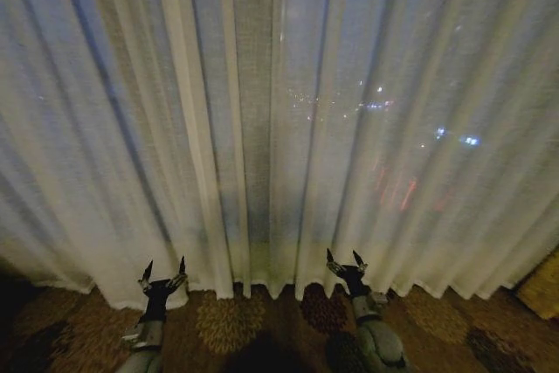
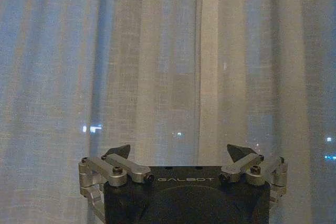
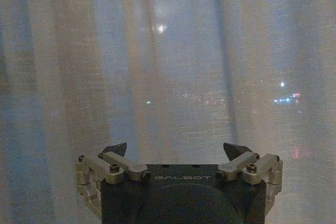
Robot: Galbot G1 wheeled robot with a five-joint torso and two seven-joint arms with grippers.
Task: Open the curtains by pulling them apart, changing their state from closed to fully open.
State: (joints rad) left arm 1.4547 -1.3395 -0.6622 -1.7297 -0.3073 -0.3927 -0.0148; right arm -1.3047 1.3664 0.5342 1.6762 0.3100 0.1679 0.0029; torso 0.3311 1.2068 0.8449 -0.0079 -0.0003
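Note:
The curtains hang shut across the whole window: a left sheer panel (image 1: 131,128) and a right sheer panel (image 1: 410,128), overlapping in a darker strip near the middle (image 1: 253,111). City lights glow through the thin pleated fabric. My left gripper (image 1: 164,270) points about level at the left panel, open, a little short of the cloth. My right gripper (image 1: 346,259) does the same at the right panel, open. In the wrist views the left gripper (image 2: 178,153) and right gripper (image 3: 176,149) each face the fabric (image 2: 168,66) (image 3: 168,66) with nothing between the fingers.
Patterned brown carpet (image 1: 231,325) runs below the hems. A golden-brown drape edge (image 1: 541,286) shows at the far lower right.

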